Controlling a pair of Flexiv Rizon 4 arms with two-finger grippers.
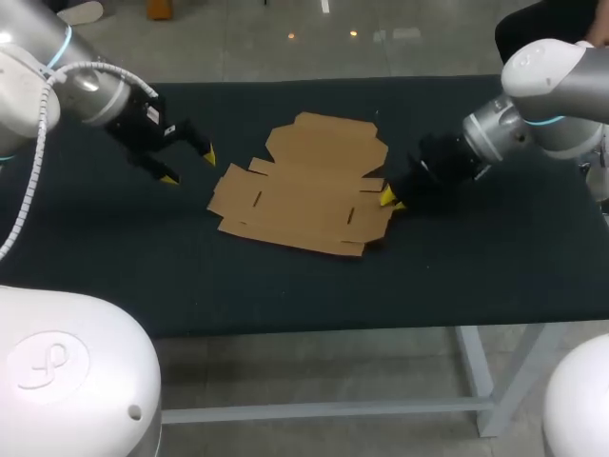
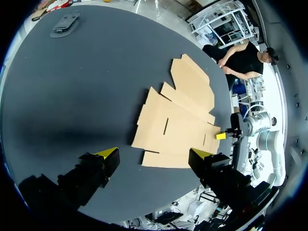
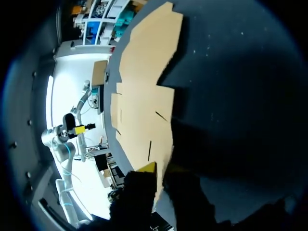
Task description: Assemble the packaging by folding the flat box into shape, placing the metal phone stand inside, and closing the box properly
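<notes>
The flat cardboard box (image 1: 300,186) lies unfolded at the centre of the dark table (image 1: 114,267). At its 9 o'clock, apart from it, the left gripper (image 1: 189,168) hangs with fingers spread wide. At the box's 3 o'clock edge, the right gripper (image 1: 391,200) is pinched on a cardboard flap. In the left wrist view the metal phone stand (image 2: 65,23) lies well apart from the box.

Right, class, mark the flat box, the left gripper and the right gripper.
flat box (image 1: 304,195), head view, middle panel.
left gripper (image 1: 189,167), head view, midway between its open yellow tips.
right gripper (image 1: 391,200), head view, tip end at the box's edge.
</notes>
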